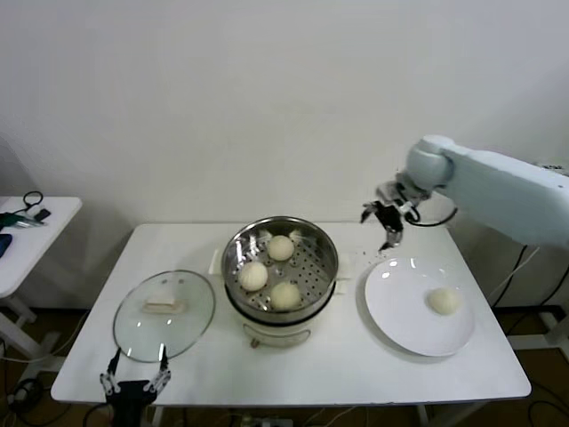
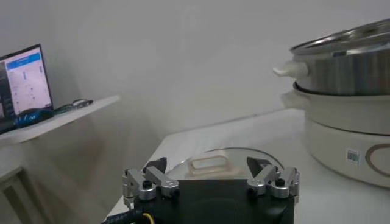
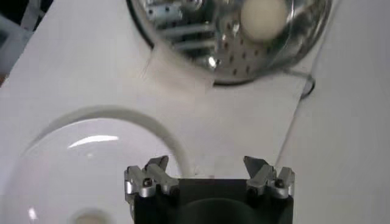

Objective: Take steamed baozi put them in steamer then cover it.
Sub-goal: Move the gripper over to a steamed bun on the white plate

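Note:
The steel steamer [image 1: 280,267] stands mid-table with three cream baozi on its perforated tray, the rearmost one [image 1: 281,247]. A fourth baozi [image 1: 444,301] lies on the white plate [image 1: 400,311] to the right. The glass cover [image 1: 164,314], with its cream bar handle, lies flat on the table left of the steamer. My right gripper [image 1: 380,229] hangs open and empty above the table between steamer and plate; its wrist view [image 3: 206,165] shows the plate rim [image 3: 122,115] and the steamer [image 3: 231,55] beyond. My left gripper [image 1: 136,372] is open at the table's front edge, just before the cover [image 2: 225,159].
A small side table [image 1: 27,231] with tools stands at the far left; in the left wrist view it carries a laptop [image 2: 24,79]. A wall runs behind the table. The steamer's white base [image 2: 347,140] rises to the right of the cover.

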